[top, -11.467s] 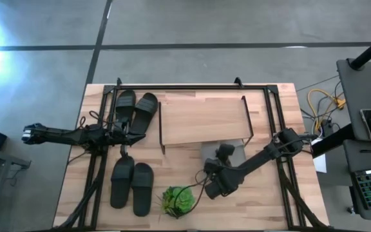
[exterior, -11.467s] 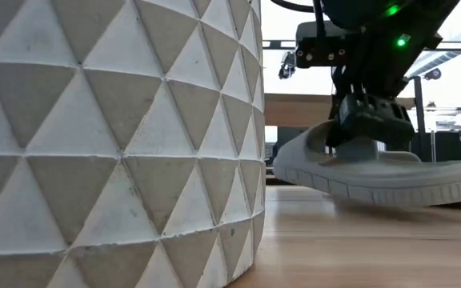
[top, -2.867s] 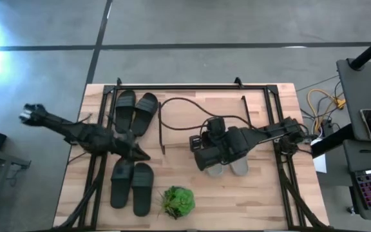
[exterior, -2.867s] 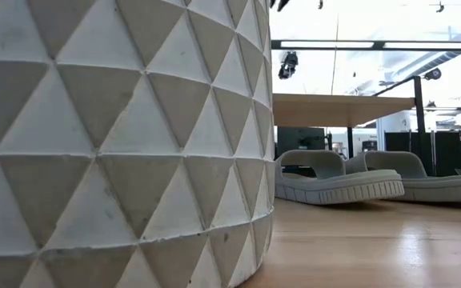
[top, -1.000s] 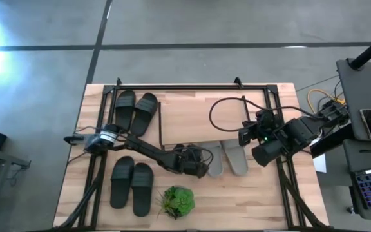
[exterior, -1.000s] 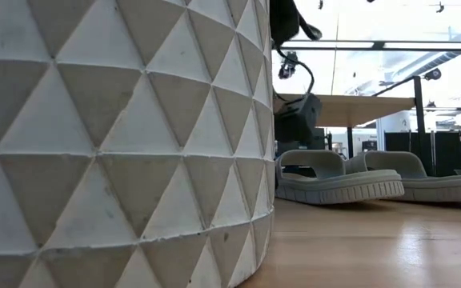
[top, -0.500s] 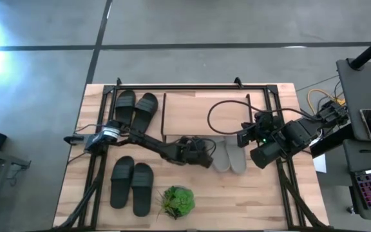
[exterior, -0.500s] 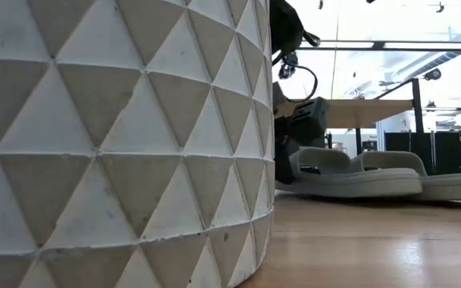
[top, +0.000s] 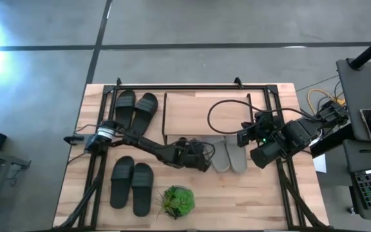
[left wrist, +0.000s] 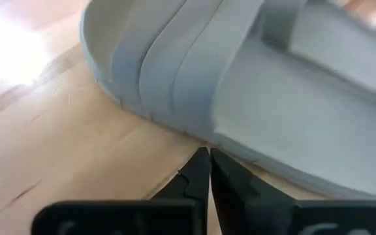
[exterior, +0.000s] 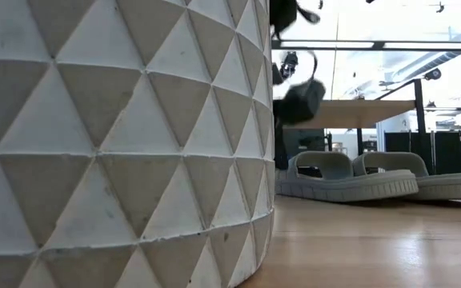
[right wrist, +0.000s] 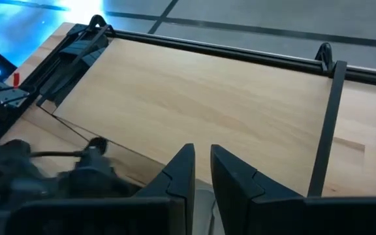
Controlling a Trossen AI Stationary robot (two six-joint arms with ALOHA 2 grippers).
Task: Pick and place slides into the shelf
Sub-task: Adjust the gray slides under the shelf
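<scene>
The left gripper [top: 206, 161] is clenched on nothing, stretched low toward 3 o'clock, its tip at the pale grey slides [top: 229, 156] lying half under the shelf [top: 205, 115]. The right gripper [right wrist: 201, 171], nearly closed and empty, waits above the shelf.

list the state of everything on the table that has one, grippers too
left gripper: shut, empty, tips at the side of the grey slides
right gripper: nearly closed, empty, by the shelf's right end
grey slides: side by side, partly under the shelf
shelf: upright
black slides: two pairs, flat on the table
plant: upright
</scene>
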